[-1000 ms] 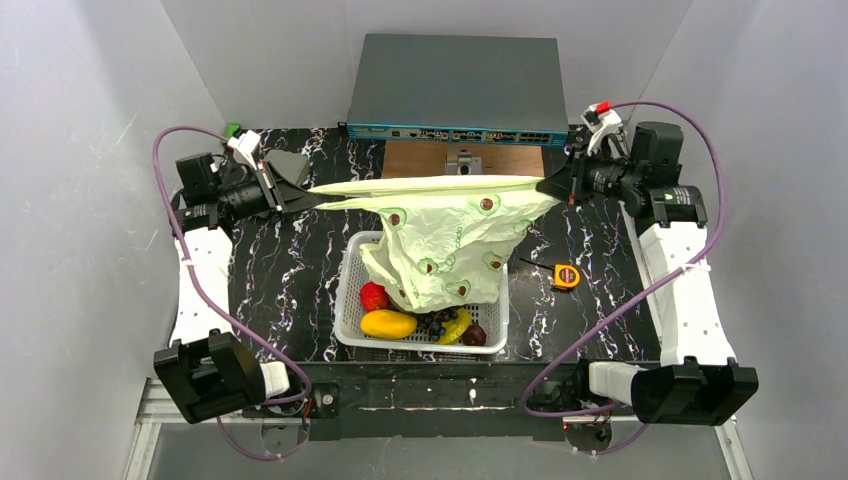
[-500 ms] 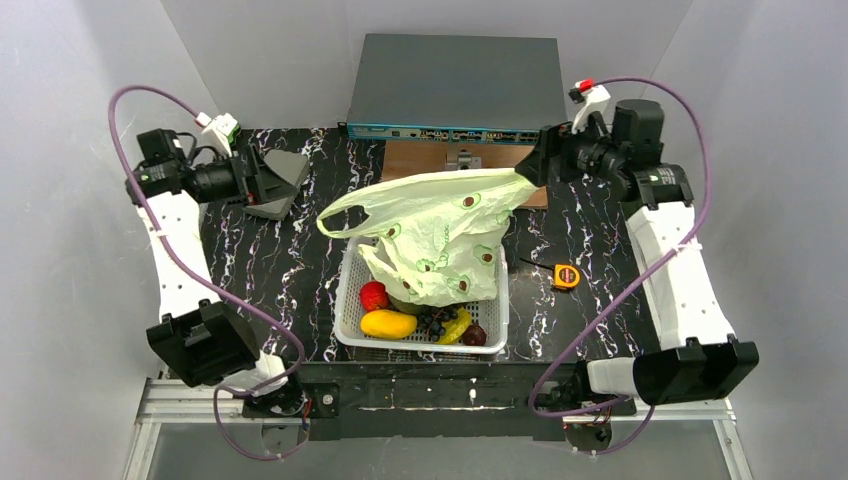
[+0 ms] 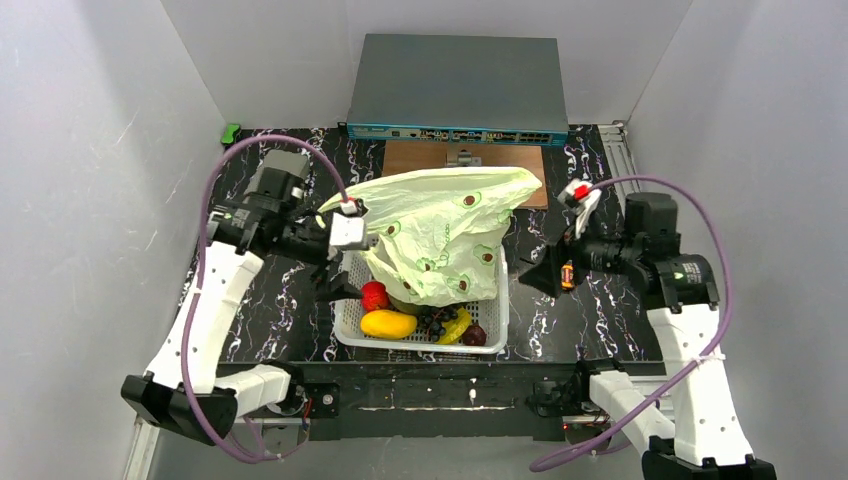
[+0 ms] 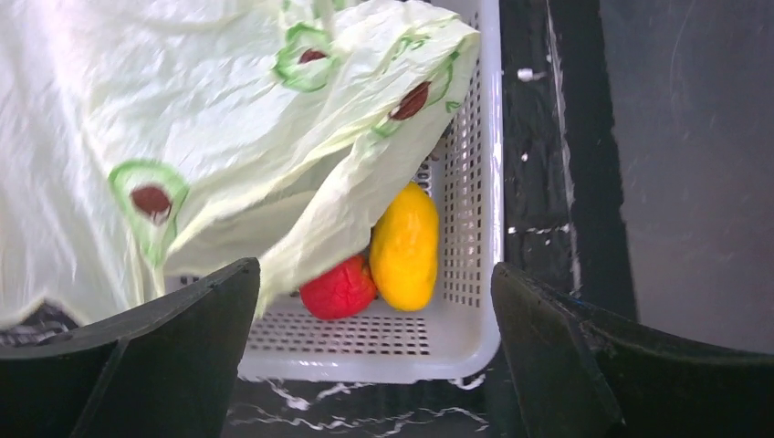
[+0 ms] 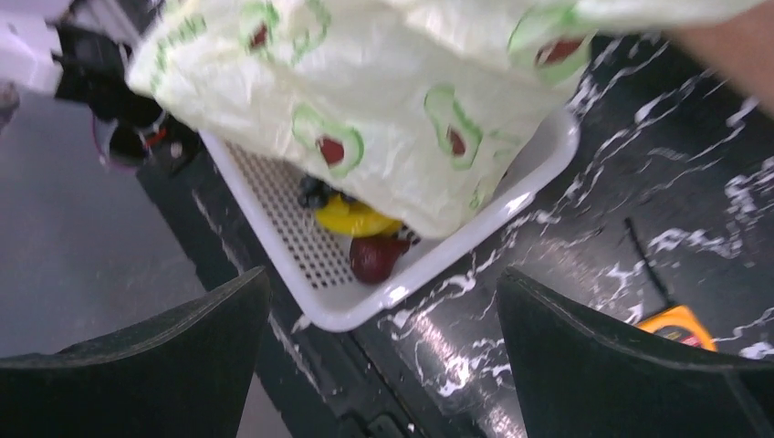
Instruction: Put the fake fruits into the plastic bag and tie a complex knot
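The plastic bag, pale green with avocado prints, lies loose and crumpled over the back of the white basket. In the basket's front row sit a red fruit, a yellow mango, grapes, a banana and a dark plum. My left gripper hangs open just left of the basket, facing the red fruit and mango under the bag's edge. My right gripper is open off the basket's right side, with the plum ahead of it.
A grey network switch stands at the back, with a wooden board in front of it. A yellow tape measure lies on the black marbled table right of the basket. The table's front edge runs close below the basket.
Both grippers opened and let go of the bag they had stretched between them. The bag slumped over the basket, and both arms swung forward to the basket's sides.
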Robot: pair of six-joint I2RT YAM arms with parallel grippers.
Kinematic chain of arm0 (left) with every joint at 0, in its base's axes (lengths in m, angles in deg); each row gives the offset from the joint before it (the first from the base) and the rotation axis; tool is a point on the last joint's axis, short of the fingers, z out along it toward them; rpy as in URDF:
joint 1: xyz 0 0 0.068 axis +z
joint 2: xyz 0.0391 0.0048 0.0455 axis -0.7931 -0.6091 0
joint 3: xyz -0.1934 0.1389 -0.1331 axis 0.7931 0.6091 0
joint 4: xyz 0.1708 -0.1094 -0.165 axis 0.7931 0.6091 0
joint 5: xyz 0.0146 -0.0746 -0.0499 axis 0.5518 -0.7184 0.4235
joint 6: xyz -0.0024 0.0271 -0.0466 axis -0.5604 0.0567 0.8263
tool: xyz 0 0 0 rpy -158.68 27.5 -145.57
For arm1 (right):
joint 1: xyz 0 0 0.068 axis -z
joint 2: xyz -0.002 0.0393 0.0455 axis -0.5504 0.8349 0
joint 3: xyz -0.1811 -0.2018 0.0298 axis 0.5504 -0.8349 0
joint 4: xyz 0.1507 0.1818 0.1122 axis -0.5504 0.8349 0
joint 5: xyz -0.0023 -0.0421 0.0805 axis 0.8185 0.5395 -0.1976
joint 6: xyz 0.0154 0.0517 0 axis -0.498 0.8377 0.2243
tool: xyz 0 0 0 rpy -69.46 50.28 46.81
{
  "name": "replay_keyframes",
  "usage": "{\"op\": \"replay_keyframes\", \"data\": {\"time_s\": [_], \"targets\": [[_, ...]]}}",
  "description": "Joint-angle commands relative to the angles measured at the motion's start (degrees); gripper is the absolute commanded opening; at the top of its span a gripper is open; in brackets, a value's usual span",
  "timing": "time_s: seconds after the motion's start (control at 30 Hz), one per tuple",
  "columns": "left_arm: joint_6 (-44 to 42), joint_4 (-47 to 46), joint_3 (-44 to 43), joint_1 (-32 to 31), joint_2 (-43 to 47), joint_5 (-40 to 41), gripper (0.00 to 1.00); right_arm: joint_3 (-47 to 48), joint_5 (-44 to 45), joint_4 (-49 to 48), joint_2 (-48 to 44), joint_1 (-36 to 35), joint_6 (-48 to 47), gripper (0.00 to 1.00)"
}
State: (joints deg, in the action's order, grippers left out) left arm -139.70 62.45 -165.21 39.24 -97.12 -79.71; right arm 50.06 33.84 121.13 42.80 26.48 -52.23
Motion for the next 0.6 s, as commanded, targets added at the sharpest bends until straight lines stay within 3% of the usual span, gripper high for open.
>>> {"op": "replay_keyframes", "data": {"time_s": [0.0,0.07,0.13,0.23,0.37,0.57], "targets": [[-5.52,-9.18,3.2,-8.8,-1.25,7.84,0.98,-7.58,-2.36,1.76,-3.27,-2.37,-8.52,0.98],[-1.08,-15.24,5.53,-11.53,-1.46,11.31,0.95,-11.37,-1.09,-2.86,-6.0,-4.43,-10.64,0.98],[3.32,-18.31,7.02,-12.88,-2.63,14.76,0.84,-14.59,1.4,-8.15,-8.25,-6.6,-11.62,0.98],[9.39,-17.2,7.1,-12.72,-5.75,18.41,0.53,-18.98,4.29,-16.76,-10.8,-10.35,-12.98,0.98],[19.28,-18.43,7.6,-8.66,-7.1,14.83,0.1,-23.92,10.71,-25.15,-10.29,-17.47,-16.16,0.98],[28.89,-23.19,10.88,-6.69,-6.89,13.2,0.04,-31.0,14.82,-33.89,-10.24,-25.22,-22.9,0.98]]}}
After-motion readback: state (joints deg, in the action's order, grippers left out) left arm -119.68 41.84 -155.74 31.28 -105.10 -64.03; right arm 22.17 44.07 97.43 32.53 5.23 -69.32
